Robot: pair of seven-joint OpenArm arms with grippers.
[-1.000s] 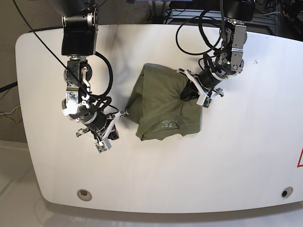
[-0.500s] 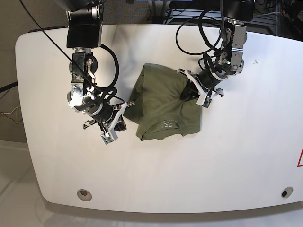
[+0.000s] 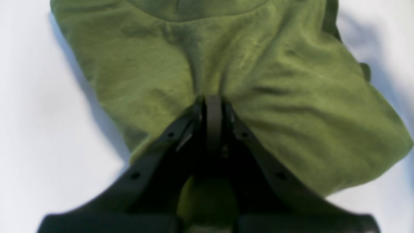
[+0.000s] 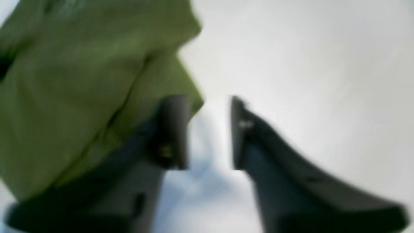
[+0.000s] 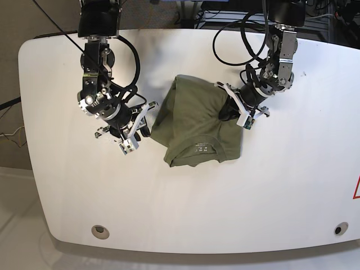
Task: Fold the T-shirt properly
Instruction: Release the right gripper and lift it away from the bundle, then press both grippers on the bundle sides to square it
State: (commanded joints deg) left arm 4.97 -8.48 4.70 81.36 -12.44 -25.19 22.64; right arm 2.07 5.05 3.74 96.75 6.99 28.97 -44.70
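In the base view, the T-shirt [image 5: 194, 121] lies bunched on the white worktop [image 5: 197, 208], a little above the view's centre. It is olive green, its neckline curving across the part nearest six o'clock, with a small pale label inside the collar. A narrower flap juts out toward eight o'clock, and the upper edge peaks toward eleven. The left gripper [image 5: 229, 115] reaches down from one o'clock onto the cloth's two-to-three o'clock side. The right gripper [image 5: 138, 130] comes down from eleven o'clock and is angled toward the flap, just beside it.

In the left wrist view, soft creases run from twelve o'clock down to the fingertips, which are close together with the fabric gathered between them. The cloth spreads widest toward four o'clock, and a curved seam crosses it at twelve.

In the right wrist view, blurred, the fingers stand apart with a gap between them. The cloth fills the side from seven round to twelve o'clock, overlapping layers showing, and one corner pokes up near the left-hand fingertip.
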